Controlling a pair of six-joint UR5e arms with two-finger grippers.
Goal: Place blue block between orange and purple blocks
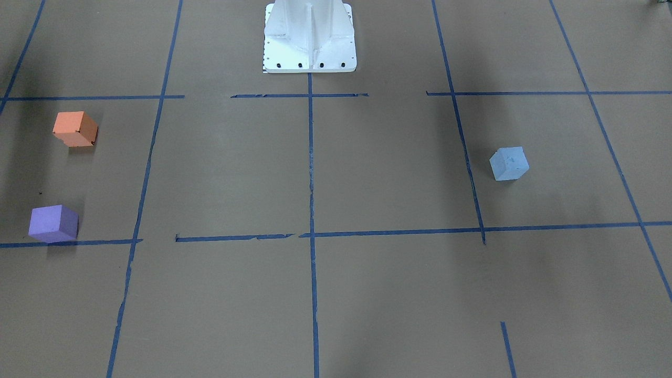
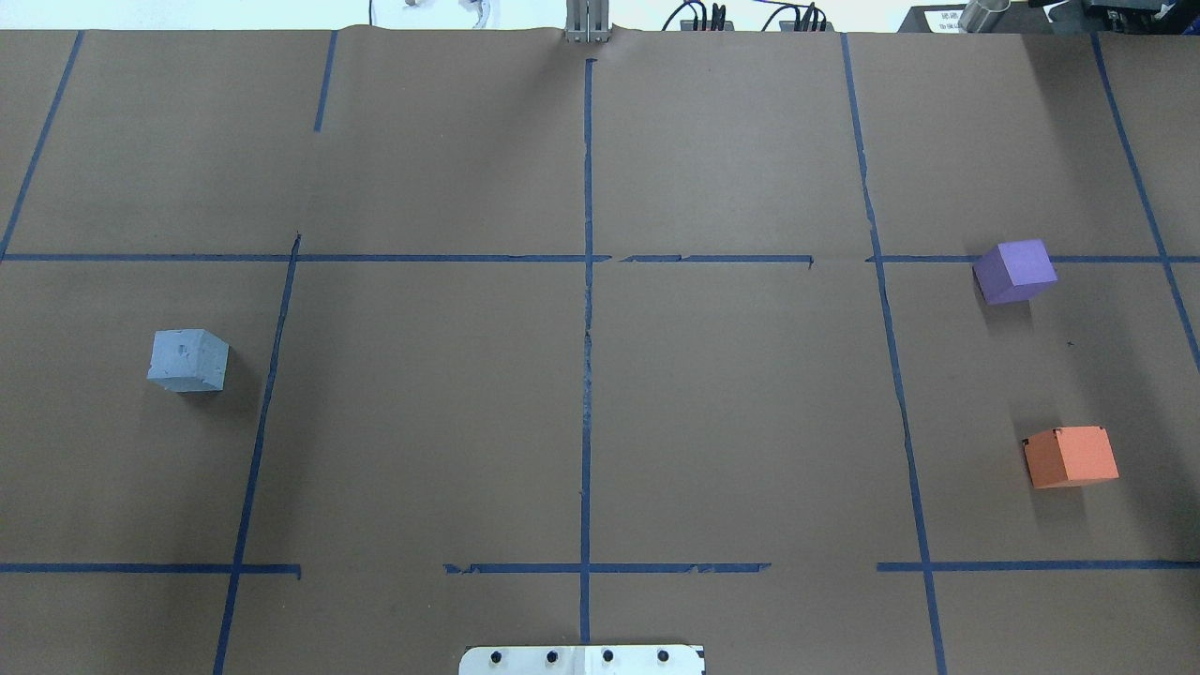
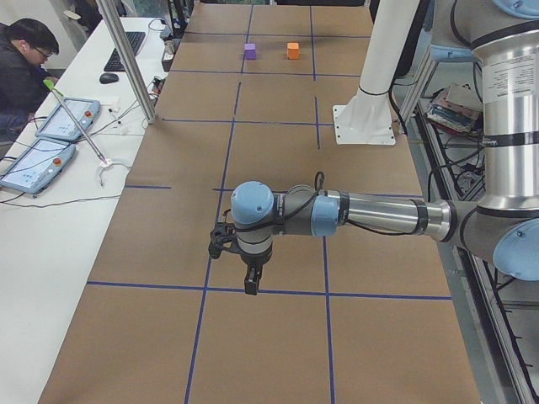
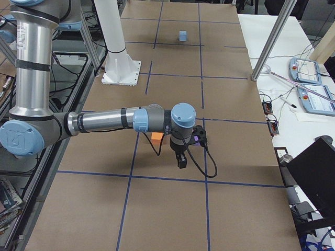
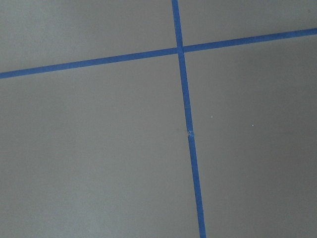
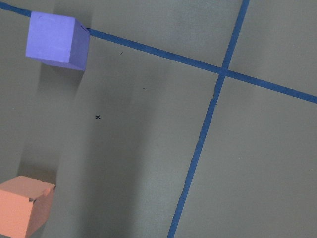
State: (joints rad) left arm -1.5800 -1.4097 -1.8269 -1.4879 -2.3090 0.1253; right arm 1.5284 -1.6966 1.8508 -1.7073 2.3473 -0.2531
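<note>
The light blue block (image 2: pixel 187 360) sits alone on the left half of the table and also shows in the front view (image 1: pixel 508 164). The purple block (image 2: pixel 1014 271) and the orange block (image 2: pixel 1070 457) sit apart on the right side with bare paper between them. Both show in the right wrist view, purple (image 6: pixel 57 39) and orange (image 6: pixel 22 206). My left gripper (image 3: pixel 250 282) hangs above the table at the left end. My right gripper (image 4: pixel 181 162) hangs near the orange block (image 4: pixel 156 137). Only the side views show the grippers, so I cannot tell whether they are open or shut.
Brown paper with blue tape lines (image 2: pixel 588 375) covers the table. The white robot base (image 1: pixel 310 37) stands at the middle of the near edge. A person (image 3: pixel 25 67) sits at a side table with tablets beyond the far edge. The left wrist view shows only paper and tape (image 5: pixel 185 99).
</note>
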